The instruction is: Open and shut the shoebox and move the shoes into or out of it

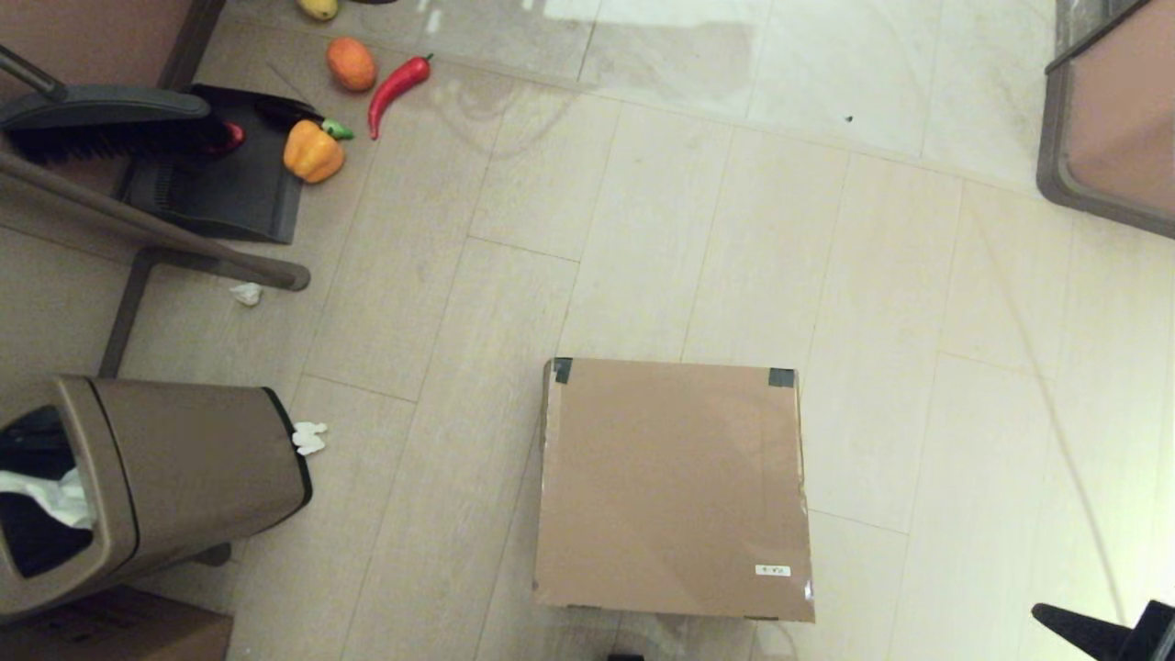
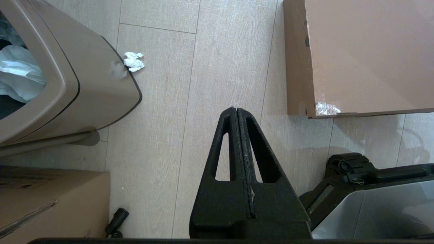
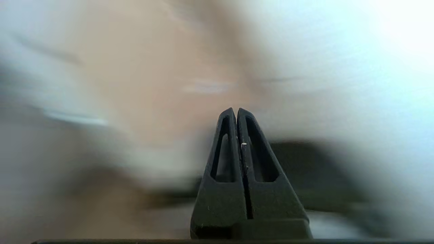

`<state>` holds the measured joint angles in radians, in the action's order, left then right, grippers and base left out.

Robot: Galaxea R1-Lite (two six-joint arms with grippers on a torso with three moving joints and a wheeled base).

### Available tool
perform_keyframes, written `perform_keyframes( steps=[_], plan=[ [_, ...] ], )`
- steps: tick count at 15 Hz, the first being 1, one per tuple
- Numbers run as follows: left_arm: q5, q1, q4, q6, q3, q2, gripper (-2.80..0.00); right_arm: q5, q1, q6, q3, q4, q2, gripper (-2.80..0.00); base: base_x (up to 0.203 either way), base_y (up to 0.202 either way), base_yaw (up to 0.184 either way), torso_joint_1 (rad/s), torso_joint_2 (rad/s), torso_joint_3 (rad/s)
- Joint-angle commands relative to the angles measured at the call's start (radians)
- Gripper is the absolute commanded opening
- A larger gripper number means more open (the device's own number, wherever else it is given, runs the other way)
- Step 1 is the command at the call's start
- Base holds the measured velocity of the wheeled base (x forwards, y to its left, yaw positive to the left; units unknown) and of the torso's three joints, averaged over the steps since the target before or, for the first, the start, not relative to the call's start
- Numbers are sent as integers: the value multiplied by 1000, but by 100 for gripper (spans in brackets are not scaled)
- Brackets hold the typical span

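Observation:
The shoebox (image 1: 675, 487) lies on the floor in front of me with its flap lid down, two dark tape patches at the far corners and a small white label near the front right. Its near left corner shows in the left wrist view as the shoebox (image 2: 366, 54). The shoes are hidden. My left gripper (image 2: 236, 109) is shut and empty, hanging over bare floor between the bin and the box. My right gripper (image 3: 236, 109) is shut and empty, with only smeared background behind it. A dark piece of the right arm (image 1: 1115, 633) pokes in at the head view's lower right corner.
A tan trash bin (image 1: 147, 477) with white paper inside stands to the left, crumpled tissue (image 1: 308, 438) beside it. A darker cardboard box (image 1: 119, 633) sits at the lower left. Dustpan (image 1: 220, 174), brush, toy peppers (image 1: 313, 151) and fruit lie at the far left. A furniture corner (image 1: 1111, 110) stands far right.

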<state>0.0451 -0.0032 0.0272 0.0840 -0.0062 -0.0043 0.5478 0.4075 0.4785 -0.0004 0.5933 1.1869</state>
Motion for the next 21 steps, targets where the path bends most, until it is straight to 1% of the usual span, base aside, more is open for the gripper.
perform_keyframes(
  steps=[1,2,3,4,6,7,10,12,13,14,15,18,19,20,21],
  plan=[
    [1,0,0,0,0,4,-280,-414,-169,-304,0,-47,-58,-280,0,0,0,0,0,0],
    [-1,0,0,-1,0,4,-280,-458,-280,-331,0,-107,-139,-280,0,0,0,0,0,0],
    [-1,0,0,-1,0,4,-280,-480,-355,-351,0,-198,-257,-280,0,0,0,0,0,0],
    [-1,0,0,0,0,4,-280,-496,-389,-365,-4,-296,-396,-280,0,0,0,0,0,0],
    [1,0,0,0,0,4,-280,-518,-412,-381,-24,-461,-648,-280,0,0,0,0,0,0],
    [1,0,0,0,0,4,-280,-526,-420,-387,-32,-519,-761,-280,0,0,0,0,0,0],
    [1,0,0,-1,0,4,-280,-556,-414,-392,-47,-636,-1024,-280,0,0,0,0,0,0],
    [-1,0,0,-7,0,4,-280,-582,-403,-388,-49,-663,-1148,-280,0,0,0,0,0,0],
    [-2,0,0,-21,0,4,-280,-585,-401,-378,-40,-648,-1185,-280,0,0,0,0,0,0],
    [-9,0,0,-32,-1,4,-280,-584,-400,-344,-14,-576,-1190,-280,0,0,0,0,0,0],
    [-24,0,0,-34,0,4,-280,-583,-399,-274,-3,-553,-1187,-280,0,0,0,0,0,0],
    [-42,0,0,-64,-1,4,-280,-582,-398,-225,2,-561,-1185,-280,0,0,0,0,0,0],
    [-44,0,0,-75,-1,4,-280,-583,-398,-225,1,-560,-1185,-280,0,0,0,0,0,0],
    [-44,0,0,-75,-1,4,-280,-579,-398,-259,1,-555,-1185,-280,0,0,0,0,0,0],
    [-44,0,0,-75,-1,4,-280,-572,-398,-348,1,-549,-1185,-280,0,0,0,0,0,0]
  ],
)
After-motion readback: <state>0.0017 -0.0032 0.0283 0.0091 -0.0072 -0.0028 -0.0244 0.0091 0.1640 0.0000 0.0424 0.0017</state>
